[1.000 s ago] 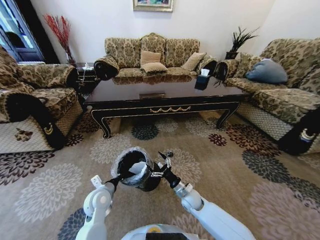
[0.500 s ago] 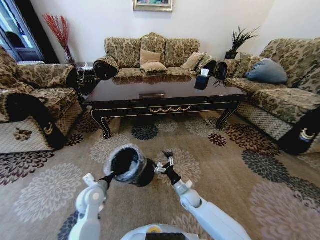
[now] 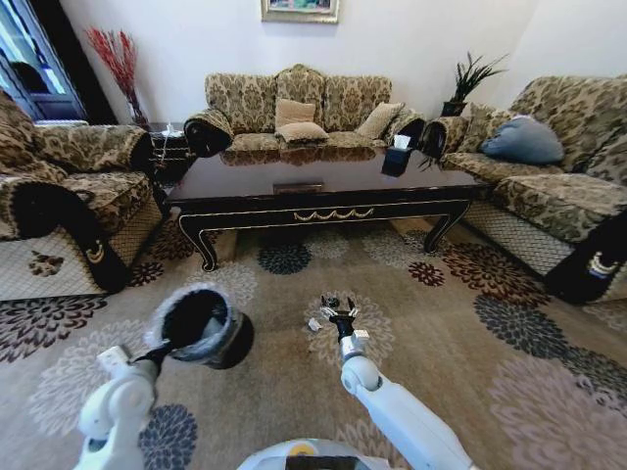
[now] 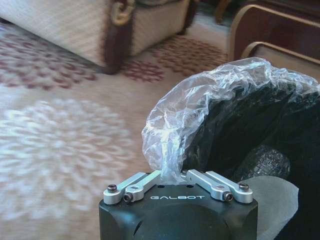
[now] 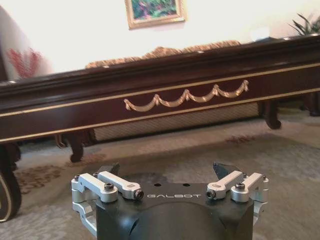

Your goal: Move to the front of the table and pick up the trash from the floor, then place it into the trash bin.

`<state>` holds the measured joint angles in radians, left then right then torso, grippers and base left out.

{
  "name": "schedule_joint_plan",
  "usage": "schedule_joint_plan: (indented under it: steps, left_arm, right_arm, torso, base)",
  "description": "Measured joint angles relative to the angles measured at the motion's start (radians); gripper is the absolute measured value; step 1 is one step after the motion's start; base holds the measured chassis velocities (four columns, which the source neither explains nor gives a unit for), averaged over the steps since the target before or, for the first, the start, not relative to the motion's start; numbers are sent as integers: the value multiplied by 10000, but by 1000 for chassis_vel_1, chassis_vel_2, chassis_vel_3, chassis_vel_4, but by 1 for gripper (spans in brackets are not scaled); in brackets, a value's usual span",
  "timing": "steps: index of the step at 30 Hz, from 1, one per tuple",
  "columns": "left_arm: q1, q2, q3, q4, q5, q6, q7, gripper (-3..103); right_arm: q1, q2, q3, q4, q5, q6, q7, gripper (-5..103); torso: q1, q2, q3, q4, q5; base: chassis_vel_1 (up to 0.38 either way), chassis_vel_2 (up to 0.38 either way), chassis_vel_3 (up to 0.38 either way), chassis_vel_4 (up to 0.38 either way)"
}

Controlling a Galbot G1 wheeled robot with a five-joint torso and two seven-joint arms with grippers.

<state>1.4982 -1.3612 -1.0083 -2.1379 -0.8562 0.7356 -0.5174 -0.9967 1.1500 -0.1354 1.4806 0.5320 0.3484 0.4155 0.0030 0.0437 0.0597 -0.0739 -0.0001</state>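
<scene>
White "GALBOT" lettering marks left tool (image 4: 172,176) body.

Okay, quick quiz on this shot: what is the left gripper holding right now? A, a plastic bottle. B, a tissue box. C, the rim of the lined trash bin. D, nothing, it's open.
C: in the left wrist view the left gripper is shut on the liner-covered rim of the trash bin, and the head view shows the bin carried at that arm's end.
</scene>
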Motion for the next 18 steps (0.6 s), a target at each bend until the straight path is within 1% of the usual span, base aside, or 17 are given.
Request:
schedule_joint_plan:
  steps: [2,3,5,6,8,9,13,18]
  left_arm:
    - [247,147,-469,53,-111,0,35,2]
    - [247,147,-469,53,-111,0,35,2]
    - [430,309,-1002,148,-338,1,64,2]
    - [430,309,-1002,148,-338,1,64,2]
    - [514,454,-1456,264,-575,1,64,2]
    - [540,504,-1597,304,-672,1,64,2]
    - [591,557,-1859,404,-840,0,52,2]
    - [743,458,-2005,308,-1056,1,29,2]
  right_arm:
    - [-190,-165,208,6,5,180,-478,100]
    - [-190,-165,208,6,5,180,-478,100]
    - [-417,-317,407,37,84,404,-1100,100]
    - [-417,-317,407,37,84,404,-1100,100]
    - [-549,-361,483,-28,152,776,-1491,100]
    - [-602,-361,480,-49,200,822,-1510,100]
    - [-710,-287,409,-139,280,825,-1493,100]
    - [-703,232,267,-485,229,838,-1324,100]
  torso:
    - [-1,1,0,-1,-3]
    - [-1,1,0,-1,-3]
    - [0,1,0,-2,-2]
    - [0,1,0,-2,-2]
    - [0,1,0,-2,-1]
    - [-1,1,-1,-1,3]
    - [-1,1,-1,-2,-1]
    - [-1,1,-1,-1,-1]
  base:
    - [0,0,0,0]
    - [0,0,0,0]
    - [0,0,0,0]
    - [0,0,0,0]
    - [0,0,0,0]
    - [0,0,0,0]
    - [0,0,0,0]
    - [-41,40,55,-44]
